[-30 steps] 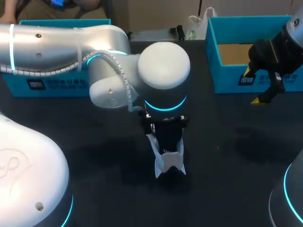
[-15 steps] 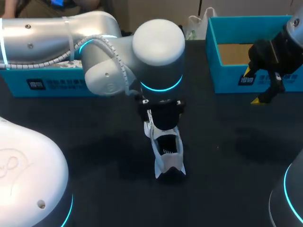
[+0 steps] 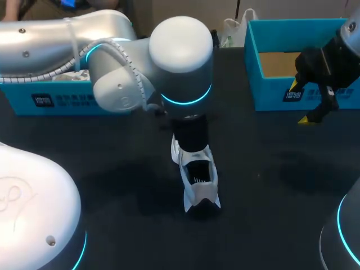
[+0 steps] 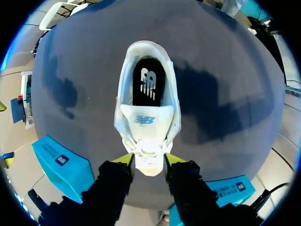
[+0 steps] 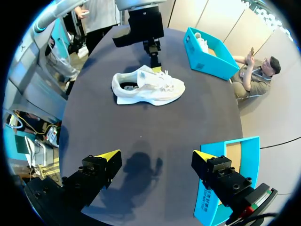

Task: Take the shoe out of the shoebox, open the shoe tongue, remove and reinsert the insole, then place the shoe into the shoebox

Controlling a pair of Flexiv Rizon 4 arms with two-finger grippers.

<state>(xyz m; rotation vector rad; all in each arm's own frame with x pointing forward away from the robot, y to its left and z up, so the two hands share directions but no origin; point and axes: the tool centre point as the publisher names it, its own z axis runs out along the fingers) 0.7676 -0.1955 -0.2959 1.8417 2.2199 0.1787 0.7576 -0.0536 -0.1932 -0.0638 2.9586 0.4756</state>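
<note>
Left arm: silver-grey links ending in a white domed joint cap, with a cyan light ring below the cap and a black wrist section under that. A grey ribbed cable conduit runs along the outside. Left hand: black housing. Right arm: black at its visible end. Right hand: two black finger blocks with visible screw heads and wedge-shaped yellow fingertips. Near-left base: white dome, cyan ring, one small screw hole. Near-right base: grey, cyan ring.
</note>
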